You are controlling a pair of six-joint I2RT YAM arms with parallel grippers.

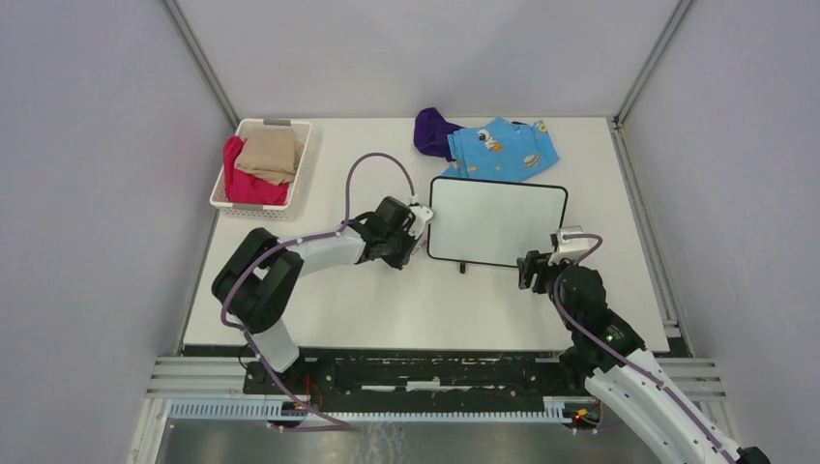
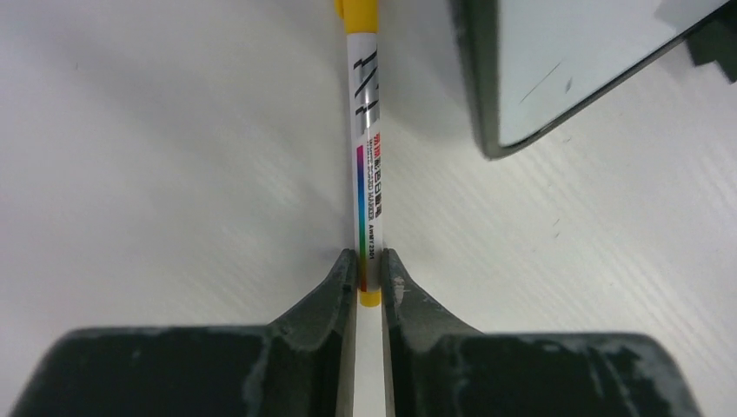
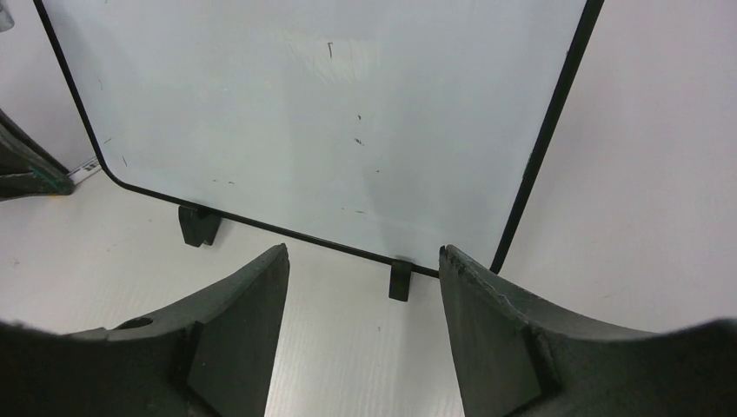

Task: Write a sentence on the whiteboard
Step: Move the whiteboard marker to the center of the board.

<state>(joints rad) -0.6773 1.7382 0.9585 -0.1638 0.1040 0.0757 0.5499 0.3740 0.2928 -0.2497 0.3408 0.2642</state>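
White surface carries the whiteboard (image 1: 497,221), blank: no sentence yet. Left claw (image 2: 370,262) pinches the marker (image 2: 368,165) lying just left of the whiteboard; right claw (image 3: 363,261), jaws apart, hovers at its near edge. All writing remains.

Marker (image 2: 367,174) left of whiteboard (image 1: 498,220)

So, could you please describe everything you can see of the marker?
The marker is a slim white barrel, plastic by its look, with yellow at both visible ends, black slanted strokes, small print and a rainbow stripe along its side. It appears to lie flat on the table, pointing away from the wrist camera, beside the whiteboard corner without touching it. The left gripper pinches its near end.
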